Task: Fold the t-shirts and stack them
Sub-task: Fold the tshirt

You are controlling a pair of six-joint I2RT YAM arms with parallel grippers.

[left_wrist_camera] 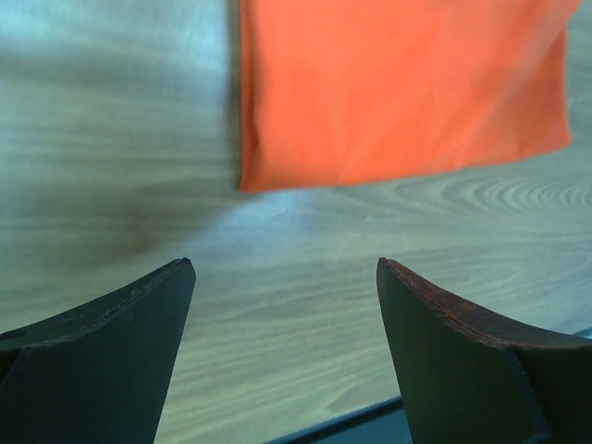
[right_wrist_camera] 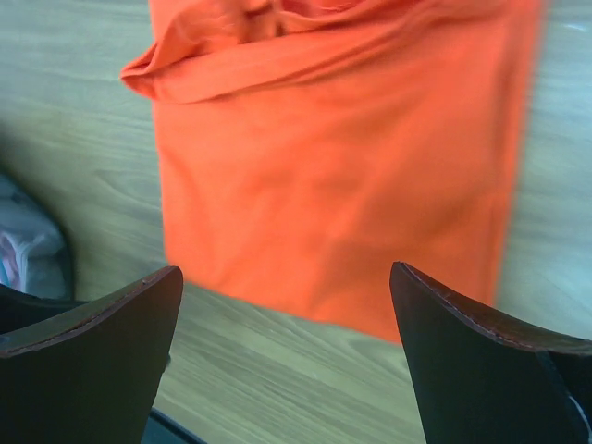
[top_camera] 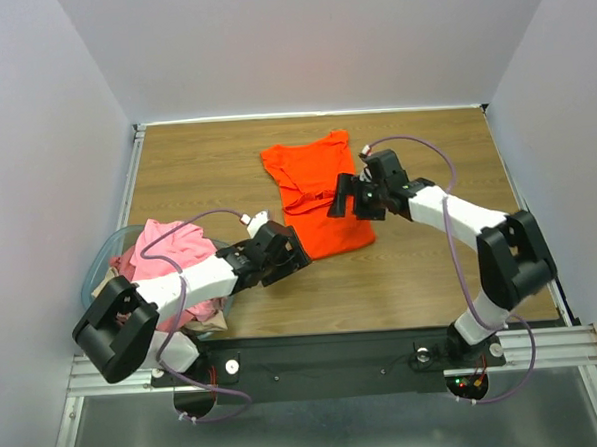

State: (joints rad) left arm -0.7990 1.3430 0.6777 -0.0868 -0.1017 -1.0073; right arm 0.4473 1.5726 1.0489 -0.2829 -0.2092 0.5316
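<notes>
The orange-red t-shirt lies partly folded on the wooden table, sleeves toward the back. It also shows in the left wrist view and the right wrist view. My left gripper is open and empty, just off the shirt's near left corner. My right gripper is open and empty above the shirt's right edge. A pink t-shirt and a pale beige one are bunched in the basket at the left.
The clear bluish plastic basket stands at the table's near left, under the left arm. The table's near edge meets a black rail. White walls close the back and sides.
</notes>
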